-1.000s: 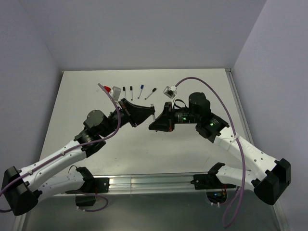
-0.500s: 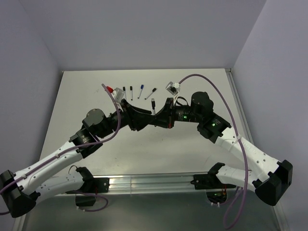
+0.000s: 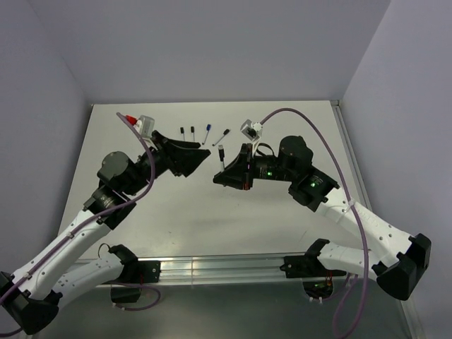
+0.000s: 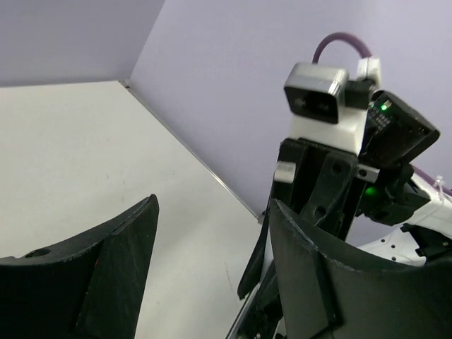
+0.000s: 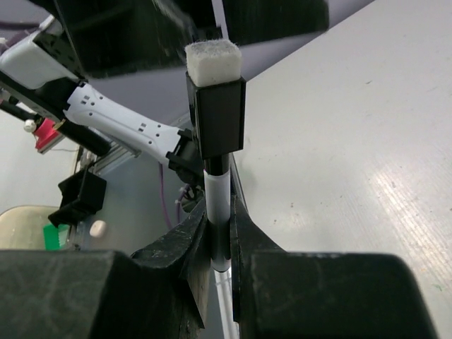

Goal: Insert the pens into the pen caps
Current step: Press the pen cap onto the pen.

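- right gripper (image 3: 222, 167) is clamping a capped pen (image 3: 221, 152) mid-table, with the pen sticking out past the fingertips toward the far side
- right wrist view: right gripper (image 5: 217, 236) is pinching the white barrel of the capped pen (image 5: 218, 194) low down between both fingers; the pen is standing upright in that view
- a black cap (image 5: 215, 116) is sitting on the upper end of the barrel, with a white pad (image 5: 214, 58) showing at its top; the top view is too small to show this cap detail
- left gripper (image 3: 200, 159) is hanging just left of the capped pen, jaws apart, gripping nothing and not touching the pen
- left wrist view: left gripper (image 4: 212, 219) is showing a wide gap with only bare table (image 4: 70, 155) behind it; the right gripper's wrist camera (image 4: 316, 95) and a green light (image 4: 383, 107) are facing it from just beyond, and I cannot make out the pen here
- only the top view is showing the rest: four pens (image 3: 192, 133) are lying in a short row on the table (image 3: 282, 212), far of both grippers and apart from them
- one of the row (image 3: 207, 132) is showing a blue end and the right-most one (image 3: 223, 134) is lying tilted; I cannot tell from here which are capped
- the right wrist view is also catching the left arm (image 5: 120, 127), white with black joints, behind the pen
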Robot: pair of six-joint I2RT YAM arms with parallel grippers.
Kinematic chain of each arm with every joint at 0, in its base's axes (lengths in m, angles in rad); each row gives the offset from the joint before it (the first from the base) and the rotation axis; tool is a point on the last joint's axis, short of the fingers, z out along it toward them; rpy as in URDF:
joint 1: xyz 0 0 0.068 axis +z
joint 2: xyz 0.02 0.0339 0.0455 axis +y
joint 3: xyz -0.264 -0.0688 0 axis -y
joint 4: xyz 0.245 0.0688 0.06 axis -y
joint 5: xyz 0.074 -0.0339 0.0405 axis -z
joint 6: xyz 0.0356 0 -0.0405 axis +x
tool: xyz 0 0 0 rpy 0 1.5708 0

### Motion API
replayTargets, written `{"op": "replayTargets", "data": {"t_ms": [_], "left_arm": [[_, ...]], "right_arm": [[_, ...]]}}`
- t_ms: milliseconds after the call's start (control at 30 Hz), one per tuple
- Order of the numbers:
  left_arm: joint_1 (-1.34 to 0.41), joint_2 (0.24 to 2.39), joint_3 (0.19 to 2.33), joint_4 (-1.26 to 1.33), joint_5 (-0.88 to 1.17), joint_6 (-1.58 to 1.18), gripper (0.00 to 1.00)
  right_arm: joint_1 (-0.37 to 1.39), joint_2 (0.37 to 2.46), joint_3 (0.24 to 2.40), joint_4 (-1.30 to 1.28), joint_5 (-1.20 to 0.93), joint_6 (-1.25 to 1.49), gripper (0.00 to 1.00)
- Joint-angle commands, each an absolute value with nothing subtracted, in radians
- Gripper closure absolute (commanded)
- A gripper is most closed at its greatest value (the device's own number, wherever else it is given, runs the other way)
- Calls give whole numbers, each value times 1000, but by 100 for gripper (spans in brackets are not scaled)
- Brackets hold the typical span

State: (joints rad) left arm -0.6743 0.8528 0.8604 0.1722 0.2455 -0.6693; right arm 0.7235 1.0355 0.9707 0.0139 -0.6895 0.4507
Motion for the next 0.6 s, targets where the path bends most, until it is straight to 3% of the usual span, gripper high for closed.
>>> {"op": "replayTargets", "data": {"t_ms": [0,567], "left_arm": [[-641,856,936,213,317,-663,31],[-620,960,953,367,534,-747,31]], "right_arm": [[752,1032,1032,31,-672,416,100],[802,1071,1051,12,-657,403,100]]}}
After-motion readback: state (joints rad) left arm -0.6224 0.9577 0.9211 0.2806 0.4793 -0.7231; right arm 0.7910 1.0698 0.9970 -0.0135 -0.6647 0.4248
